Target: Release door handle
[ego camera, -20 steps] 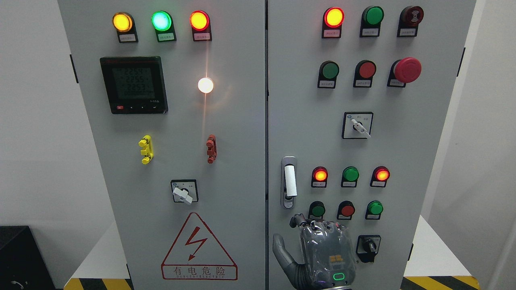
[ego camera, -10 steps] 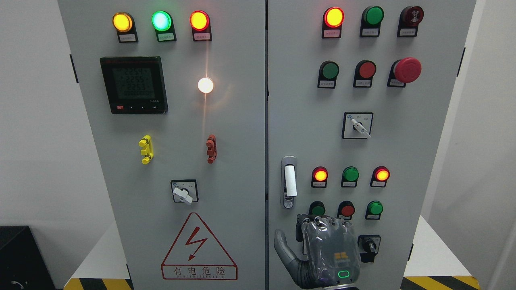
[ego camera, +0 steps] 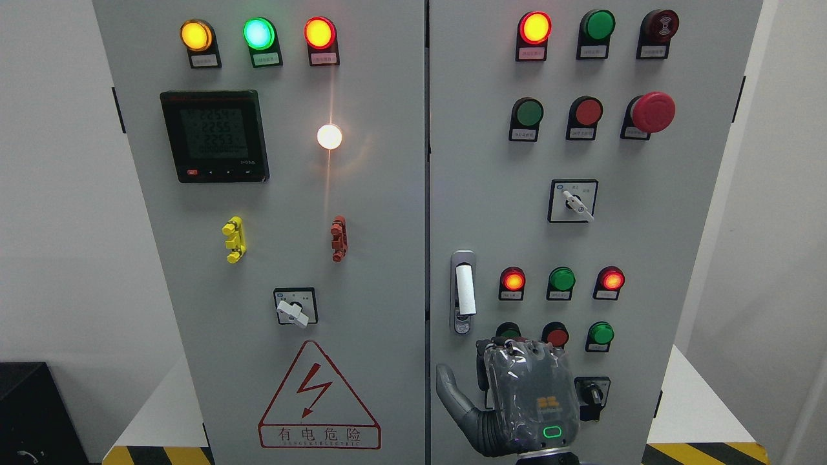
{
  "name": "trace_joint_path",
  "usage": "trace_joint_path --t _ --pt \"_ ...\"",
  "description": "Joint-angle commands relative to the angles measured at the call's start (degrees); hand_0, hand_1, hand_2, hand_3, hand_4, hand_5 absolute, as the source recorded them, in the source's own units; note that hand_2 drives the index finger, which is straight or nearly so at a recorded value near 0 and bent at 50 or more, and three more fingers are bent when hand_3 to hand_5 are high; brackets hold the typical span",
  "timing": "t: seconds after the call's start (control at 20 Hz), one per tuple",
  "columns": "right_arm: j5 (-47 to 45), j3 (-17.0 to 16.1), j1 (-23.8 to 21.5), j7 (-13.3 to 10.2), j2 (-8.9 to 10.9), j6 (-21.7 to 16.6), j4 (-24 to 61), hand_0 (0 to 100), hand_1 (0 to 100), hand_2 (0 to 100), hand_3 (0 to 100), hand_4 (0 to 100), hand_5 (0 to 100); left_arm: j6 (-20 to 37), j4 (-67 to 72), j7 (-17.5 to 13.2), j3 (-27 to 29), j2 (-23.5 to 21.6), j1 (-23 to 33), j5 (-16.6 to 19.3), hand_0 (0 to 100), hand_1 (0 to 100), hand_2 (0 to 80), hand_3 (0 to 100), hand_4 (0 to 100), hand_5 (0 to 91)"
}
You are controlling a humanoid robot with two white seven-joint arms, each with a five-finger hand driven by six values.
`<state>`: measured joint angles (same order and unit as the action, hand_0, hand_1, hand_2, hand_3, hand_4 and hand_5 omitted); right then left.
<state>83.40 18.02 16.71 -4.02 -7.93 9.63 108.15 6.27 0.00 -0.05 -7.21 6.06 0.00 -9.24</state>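
The door handle (ego camera: 464, 289) is a white upright lever in a silver recessed plate at the left edge of the right cabinet door (ego camera: 646, 258). Nothing holds it. My right hand (ego camera: 517, 387) rises from the bottom edge right of the middle, below and slightly right of the handle, with a gap between them. Its back faces me under a clear cover. The thumb (ego camera: 449, 394) sticks out to the left, the fingers bend forward toward the panel, and the hand holds nothing. My left arm does not show.
The hand partly covers a green button (ego camera: 509, 332) and a red button (ego camera: 557, 334), and a black rotary switch (ego camera: 591, 392) sits at its right. The left door (ego camera: 291, 258) carries a meter, lamps and a warning triangle. Yellow-black floor tape runs along the bottom.
My right hand has moved up a little and slightly right in front of the lower panel, now covering more of the green and red buttons. The handle has not moved.
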Motion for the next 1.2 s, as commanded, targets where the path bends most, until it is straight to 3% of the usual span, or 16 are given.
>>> trace_joint_path --t 0.0,1.15 --pt "0.27 0.35 3.06 1.03 -0.06 0.48 -1.10 37 23 91 100 100 100 -0.03 1.67 0.05 0.00 0.00 -1.49 0.01 12 56 0.0 0 0 0.0" --pt "2.91 -0.09 5.34 -0.38 -0.06 2.15 -5.67 33 33 91 100 100 100 -0.03 1.67 0.05 0.00 0.00 -1.49 0.01 12 56 0.0 0 0 0.0"
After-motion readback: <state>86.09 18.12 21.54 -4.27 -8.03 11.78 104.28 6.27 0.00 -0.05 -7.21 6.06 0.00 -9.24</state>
